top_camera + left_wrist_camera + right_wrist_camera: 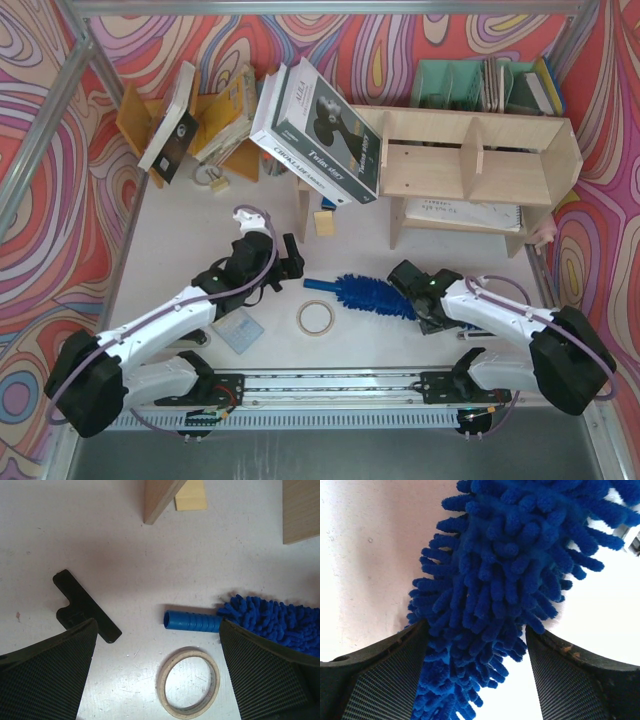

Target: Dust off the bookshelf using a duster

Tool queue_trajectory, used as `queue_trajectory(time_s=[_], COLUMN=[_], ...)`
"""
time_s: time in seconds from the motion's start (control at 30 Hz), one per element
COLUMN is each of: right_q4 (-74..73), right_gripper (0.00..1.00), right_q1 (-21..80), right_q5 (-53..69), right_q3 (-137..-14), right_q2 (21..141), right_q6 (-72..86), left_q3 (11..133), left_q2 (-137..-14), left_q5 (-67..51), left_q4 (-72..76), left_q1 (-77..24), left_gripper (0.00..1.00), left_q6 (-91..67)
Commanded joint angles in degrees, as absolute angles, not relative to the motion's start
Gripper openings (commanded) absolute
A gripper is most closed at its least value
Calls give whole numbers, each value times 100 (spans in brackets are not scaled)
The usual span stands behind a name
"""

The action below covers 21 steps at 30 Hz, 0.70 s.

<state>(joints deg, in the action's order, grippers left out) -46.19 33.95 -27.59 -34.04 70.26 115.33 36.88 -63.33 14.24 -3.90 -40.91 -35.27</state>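
White table (200,215), swirl-patterned walls (40,120). The duster (365,292) lies flat in front of the bookshelf (470,160), between the 2 arms. Its long axis runs left-right, handle pointing left. The right gripper (410,288) straddles the fluffy head, jaws apart, fluff uncompressed. The left gripper (290,262) gapes wide beside the handle.

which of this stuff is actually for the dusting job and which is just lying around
For the job:
duster
bookshelf

Just lying about:
tape roll
large book at the bookshelf's left end
orange book rack
teal file organiser
padlock
black clip
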Motion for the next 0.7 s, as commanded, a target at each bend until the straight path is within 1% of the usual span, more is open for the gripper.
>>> queue_trajectory(time_s=[0.0, 0.1, 0.2, 0.43, 0.57, 0.67], right_q4=[-4345, -4177, -4127, -4127, -4124, -4179], right_gripper=[71, 67, 55, 40, 29, 23], right_q1=[3218, 3111, 3057, 3042, 3042, 3041], right_q5=[-2789, -2717, -2762, -3038, -3209, -3380], right_q3=[-3286, -3178, -3139, -3270, -3336, -3413], right_q2=[7103, 7157, 7180, 7015, 6882, 6728], right_q6=[11452, 11356, 11300, 11059, 10991, 10929], left_q3=[3880, 3954, 4011, 4095, 4149, 4181], left_q2=[-6539, -6670, -6767, -6863, -6891, -6901], left_q5=[1288, 1254, 1220, 1164, 1189, 1187], left_q4=[-221, -202, -181, -193, -205, -230], left_q1=[-4113, -4113, -4113, -4113, -4113, -4113], left_gripper=[98, 98, 98, 98, 98, 98], left_q6=[-3398, -3385, -3382, -3301, -3286, -3284])
